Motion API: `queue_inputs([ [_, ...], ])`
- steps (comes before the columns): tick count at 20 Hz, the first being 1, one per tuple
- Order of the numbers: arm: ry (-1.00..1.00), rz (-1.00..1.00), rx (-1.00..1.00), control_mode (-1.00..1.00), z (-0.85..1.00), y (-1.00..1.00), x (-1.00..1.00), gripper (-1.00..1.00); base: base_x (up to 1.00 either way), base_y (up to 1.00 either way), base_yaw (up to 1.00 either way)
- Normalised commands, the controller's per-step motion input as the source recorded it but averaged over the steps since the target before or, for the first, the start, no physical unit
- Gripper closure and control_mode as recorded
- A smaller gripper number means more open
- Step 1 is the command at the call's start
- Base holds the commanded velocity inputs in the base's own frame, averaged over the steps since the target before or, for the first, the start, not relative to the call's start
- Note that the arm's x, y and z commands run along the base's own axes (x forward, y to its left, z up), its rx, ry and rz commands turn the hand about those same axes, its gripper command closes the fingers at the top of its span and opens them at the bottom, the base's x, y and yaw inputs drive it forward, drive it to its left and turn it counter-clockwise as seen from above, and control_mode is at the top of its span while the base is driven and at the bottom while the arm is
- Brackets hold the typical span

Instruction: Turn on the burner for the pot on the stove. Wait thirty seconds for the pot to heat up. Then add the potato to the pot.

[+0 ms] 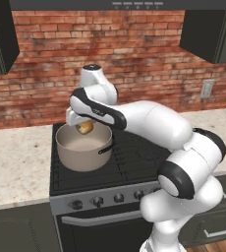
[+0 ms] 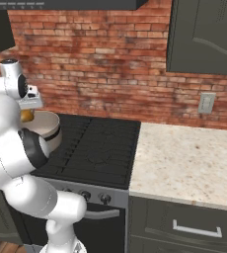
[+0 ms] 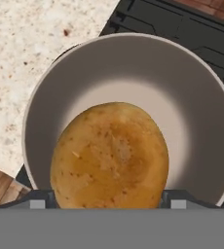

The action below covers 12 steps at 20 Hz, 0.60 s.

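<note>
Potato (image 3: 110, 154) held between tool (image 1: 85, 127) fingers, above pot (image 1: 84, 147) on stove (image 1: 129, 162); no legible writing

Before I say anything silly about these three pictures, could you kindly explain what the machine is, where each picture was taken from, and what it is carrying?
It is a white robot arm on a driving base, in a rendered kitchen. Two pictures come from cameras on the base, behind the arm to its left and right. The third looks along the hand itself, straight down.

On the black stove stands a grey-beige pot, on a front burner nearest the stone counter. Round knobs line the stove's front.

The gripper hangs over the pot with the potato between its fingers, above the pot's opening. The fingers sit at either side of it, so it looks held, not yet dropped in.
</note>
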Motion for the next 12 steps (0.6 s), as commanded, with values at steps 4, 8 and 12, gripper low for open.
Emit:
queue_inputs([
  [4, 0.00, 0.00, -0.03, -1.00, -0.17, 0.13, 0.16, 1.00, 0.00, 0.00, 0.00],
  [8, 0.04, 0.00, -0.02, -1.00, -0.28, 0.01, 0.20, 1.00, 0.00, 0.00, 0.00],
  [12, 0.04, 0.00, 0.00, -1.00, -0.25, 0.02, 0.19, 1.00, 0.00, 0.00, 0.00],
])
